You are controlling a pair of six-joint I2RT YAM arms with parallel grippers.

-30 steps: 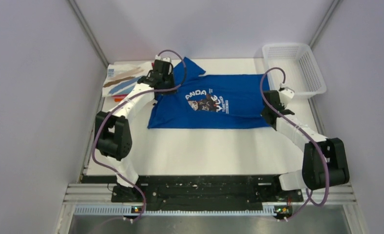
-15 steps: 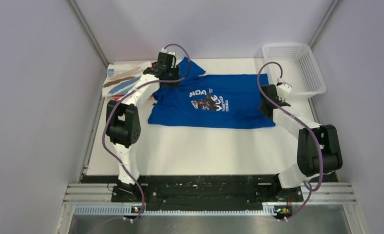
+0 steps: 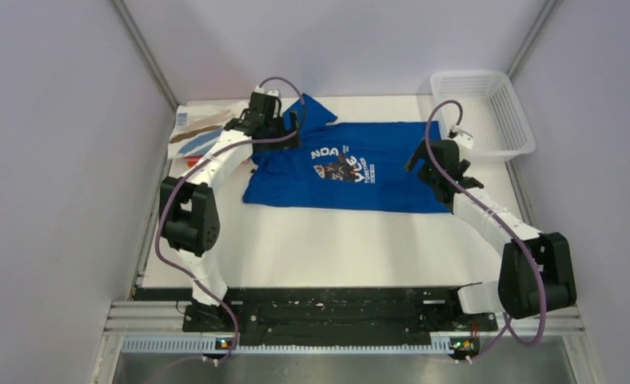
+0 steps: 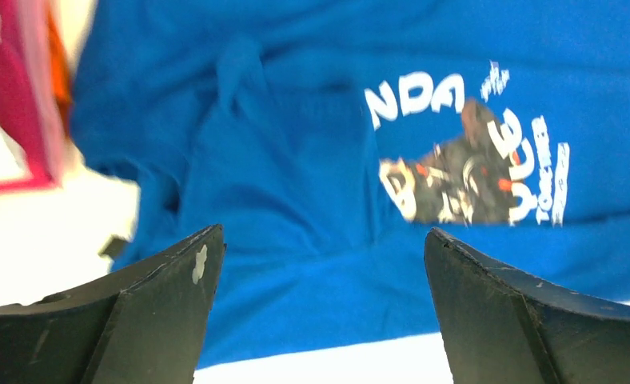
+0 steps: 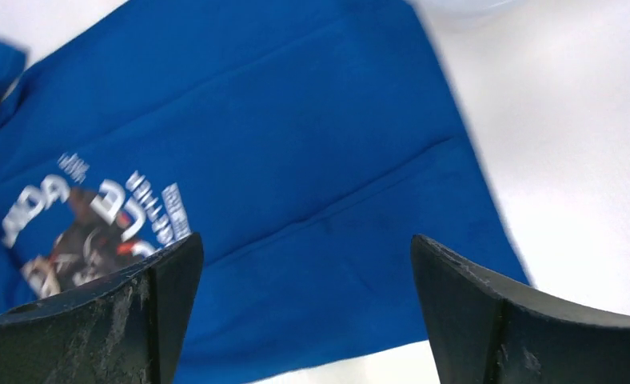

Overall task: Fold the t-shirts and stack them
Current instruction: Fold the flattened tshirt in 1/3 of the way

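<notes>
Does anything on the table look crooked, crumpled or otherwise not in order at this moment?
Nothing is spilled or damaged. The blue t-shirt lies mostly flat, but its end near the left pincer is crumpled into folds, and one sleeve sticks out toward the far edge, so it is not squared yet.

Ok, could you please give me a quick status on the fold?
Both open, empty: left tool, right tool, above the blue shirt. Shirt spread flat, not stacked. Nothing lying on it.

place: robot lab cell | cues: plain grey walls (image 3: 48, 160); aluminium rail (image 3: 144, 317); white table (image 3: 336, 244)
</notes>
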